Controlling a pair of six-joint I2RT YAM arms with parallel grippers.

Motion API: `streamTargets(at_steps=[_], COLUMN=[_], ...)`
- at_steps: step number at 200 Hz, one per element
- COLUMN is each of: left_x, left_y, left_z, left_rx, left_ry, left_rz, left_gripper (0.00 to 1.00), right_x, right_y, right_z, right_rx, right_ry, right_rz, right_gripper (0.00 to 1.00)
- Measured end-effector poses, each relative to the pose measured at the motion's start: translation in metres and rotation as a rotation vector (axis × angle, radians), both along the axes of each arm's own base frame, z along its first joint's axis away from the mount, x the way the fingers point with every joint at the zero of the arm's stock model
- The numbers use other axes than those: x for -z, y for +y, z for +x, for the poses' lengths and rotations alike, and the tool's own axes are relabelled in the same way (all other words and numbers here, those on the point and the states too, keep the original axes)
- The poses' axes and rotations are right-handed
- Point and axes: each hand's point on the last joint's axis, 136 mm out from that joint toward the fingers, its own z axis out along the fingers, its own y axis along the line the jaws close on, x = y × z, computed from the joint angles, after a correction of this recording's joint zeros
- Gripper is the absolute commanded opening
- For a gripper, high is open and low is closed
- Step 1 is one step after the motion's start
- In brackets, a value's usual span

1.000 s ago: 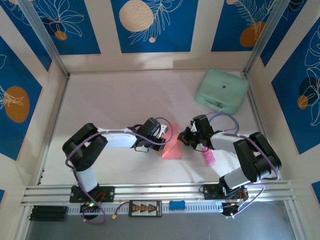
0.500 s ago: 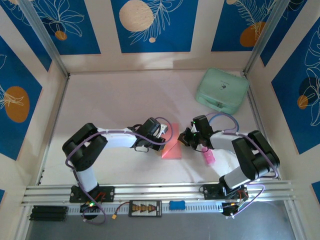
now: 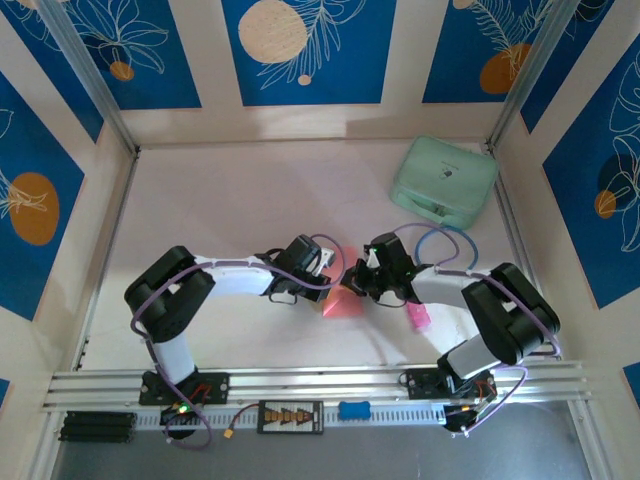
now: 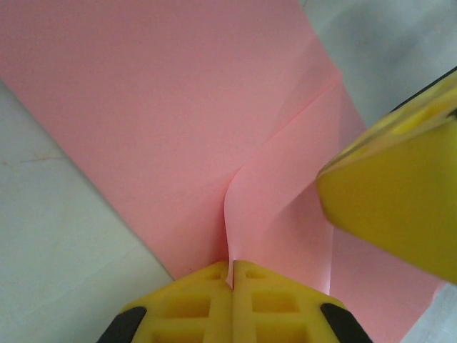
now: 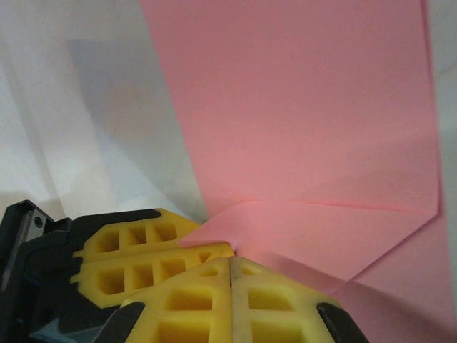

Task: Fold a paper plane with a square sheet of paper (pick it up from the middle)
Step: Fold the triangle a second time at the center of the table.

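Nearest to us, along the table's front edge, runs an aluminium rail (image 3: pixel 300 382) carrying the two arm bases, with a small blue connector (image 3: pixel 354 410) in front of it. Just beyond, near the middle of the white table (image 3: pixel 230 210), lies the salmon-pink sheet of paper (image 3: pixel 340 304), partly folded and lifted at its near side. The left gripper (image 3: pixel 328 275) and the right gripper (image 3: pixel 358 283) meet over the fold, nearly touching each other.

From the left wrist we see the left gripper's (image 4: pixel 231 268) yellow fingers pressed together, pinching a raised ridge of the sheet (image 4: pixel 164 107) that runs into the seam between them. The right gripper's finger (image 4: pixel 400 207) stands close by.

From the right wrist, the right gripper (image 5: pixel 230 261) is likewise clamped tight, but nothing is caught between its pads. The left gripper's finger (image 5: pixel 128 246) sits just beside it.

A small chunky bright-pink stick (image 3: pixel 417 316) lies near the right forearm, apart from the paper. Farther back on the right rests a mint-green rounded case (image 3: pixel 444 180).
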Motion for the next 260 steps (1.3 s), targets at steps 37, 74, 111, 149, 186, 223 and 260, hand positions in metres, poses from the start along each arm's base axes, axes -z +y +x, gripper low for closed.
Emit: streamTargets(at_steps=[37,74,111,149,186,223,260], left_x=[0.0,0.0,-0.004,-0.028,-0.063,-0.059,-0.029], left_y=[0.0,0.001,0.007,0.021,0.013,-0.01,-0.019], left_z=[0.0,0.0,-0.001,-0.001,-0.009,-0.034,-0.052], left_rx=[0.0,-0.001,-0.021,-0.075,-0.064,0.036,0.08], left_ry=[0.0,0.001,0.006,-0.014,-0.005,0.117,0.238], left_rz=[0.0,0.001,0.021,0.038,-0.065,-0.152,-0.135], left_gripper=[0.0,0.03,0.26,0.39,0.19,0.1,0.1], right_x=[0.015,0.024,0.024,0.024,0.024,0.024,0.024], right_y=[-0.002,-0.004,-0.002,-0.002,-0.003,-0.004,-0.005], right_z=[-0.004,-0.009,-0.008,-0.007,-0.007,-0.006,-0.006], right_rx=[0.003,0.002,-0.001,-0.001,0.002,0.005,0.006], right_ry=[0.035,0.039,0.021,0.021,0.023,0.03,0.03], right_rz=[-0.017,-0.011,0.008,0.008,0.006,0.003,0.002], right_gripper=[0.0,0.0,0.0,0.0,0.0,0.0,0.0])
